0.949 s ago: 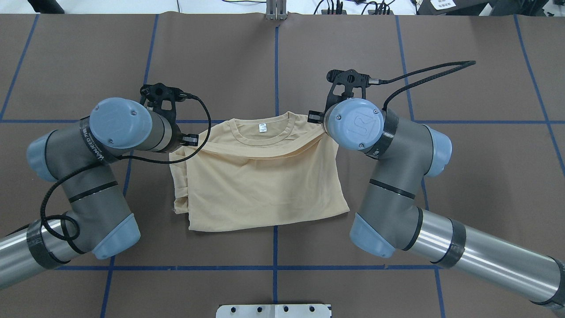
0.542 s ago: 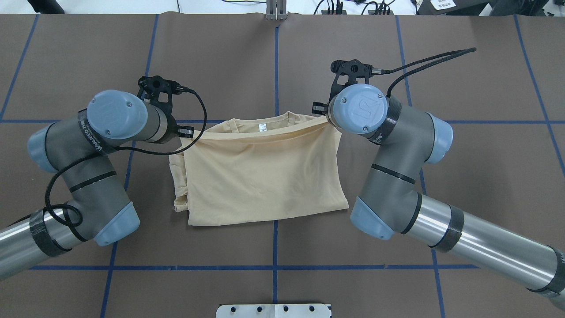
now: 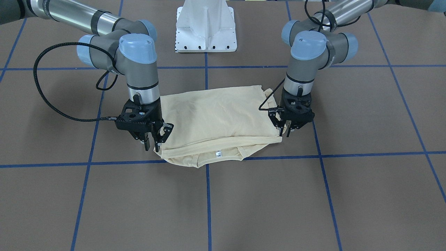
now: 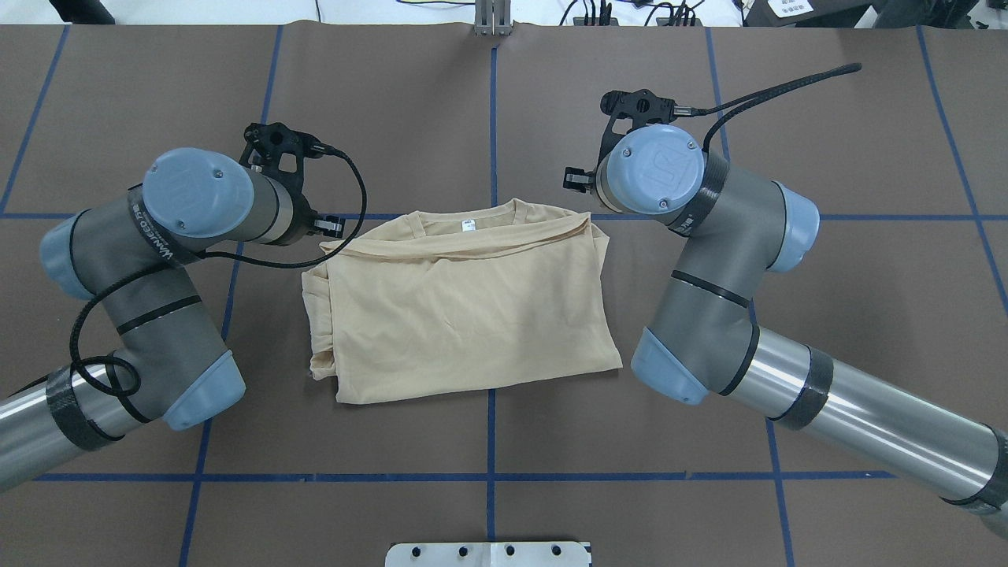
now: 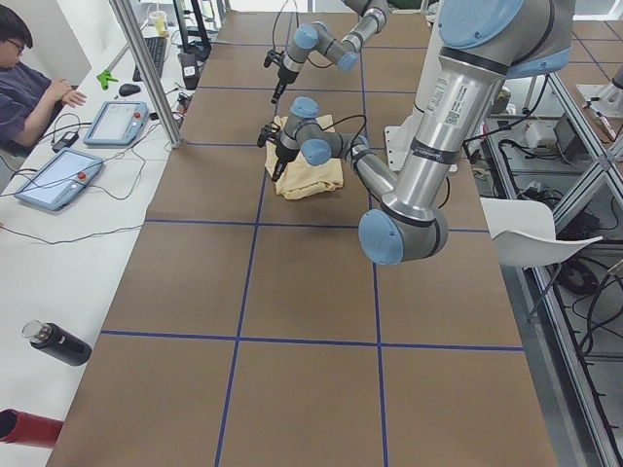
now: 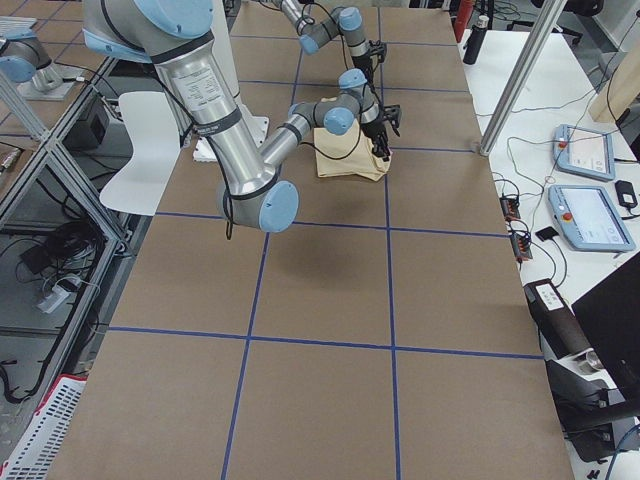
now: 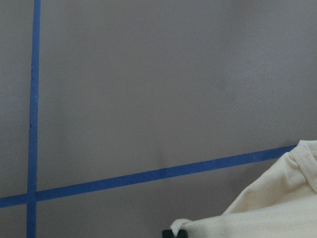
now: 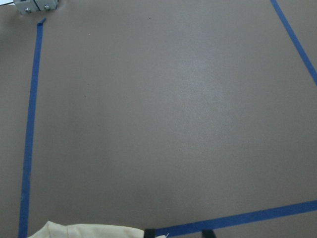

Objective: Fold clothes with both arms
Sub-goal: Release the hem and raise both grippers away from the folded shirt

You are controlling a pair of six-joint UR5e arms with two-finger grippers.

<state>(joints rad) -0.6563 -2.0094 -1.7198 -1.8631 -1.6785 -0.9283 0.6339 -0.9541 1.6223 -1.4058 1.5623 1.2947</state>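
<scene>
Both flank the folded T-shirt point(image 3: 216, 111): right gripper point(image 3: 152, 144) slightly open, left gripper point(image 3: 285, 130) nearly closed

Overhead sits on the pedestal point(image 4: 488, 554) side and looks forward and down. Front view faces back across the counter point(image 3: 348, 209), steep, pedestal top centre. Side views look along the counter from either end, far back. Wrist cams are close and low. All views share the shirt point(image 4: 465, 315); wrist cams catch only its edge at frame bottom.

Cream shirt point(image 7: 277, 203) corner lies near blue tape point(image 7: 148, 174).
</scene>
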